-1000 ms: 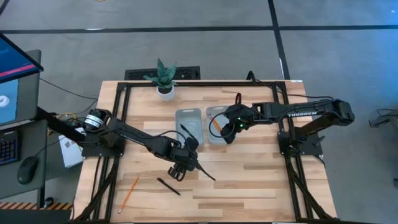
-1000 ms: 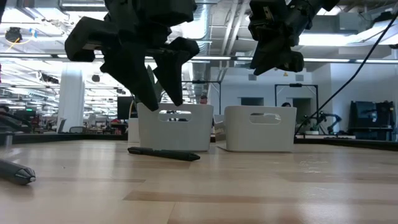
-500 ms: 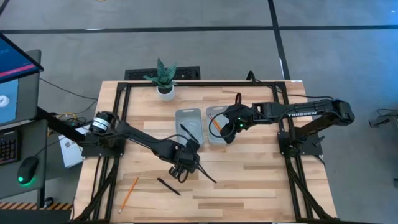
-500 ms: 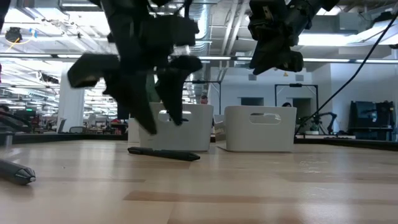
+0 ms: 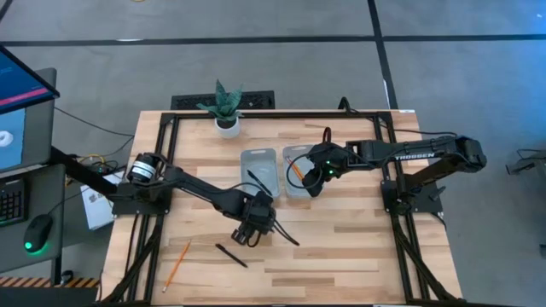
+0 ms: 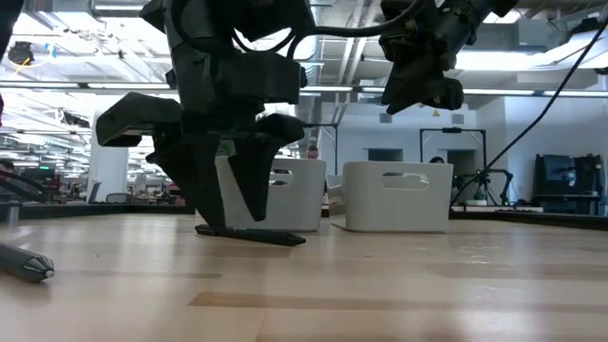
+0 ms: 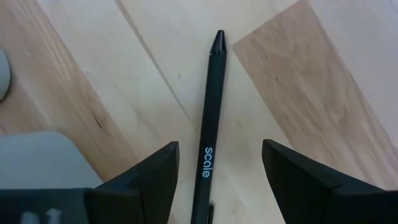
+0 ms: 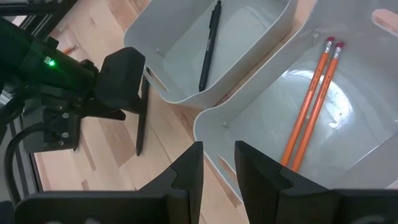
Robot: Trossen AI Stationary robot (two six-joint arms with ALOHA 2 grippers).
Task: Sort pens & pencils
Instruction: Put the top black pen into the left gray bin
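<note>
1. The pen [image 7: 208, 124] I was after lay flat on the tabletop [image 5: 341, 239] near its middle, just in front of the two bins, running between my left gripper's [image 7: 219, 177] open fingers [image 7: 146, 174].
2. My left gripper stood low over that pen, jaws spread to either side and not closed on it.
3. One pen [image 8: 209, 45] already lay in the left bin [image 8: 186, 93]; two pencils [image 8: 309, 102] lay side by side in the right bin [image 8: 249, 143].
4. A further pen [image 5: 230, 254] and a pencil [image 5: 177, 265] lay loose toward the front left corner of the tabletop.
5. My right gripper [image 8: 219, 165] hung above the right bin, fingers close together with a narrow gap, holding nothing visible.
6. Risk, as I judged it: the pen was thin and round, so an off-centre closure could roll it away or pinch it askew; descending too far could jam my fingertips against the wood.
</note>
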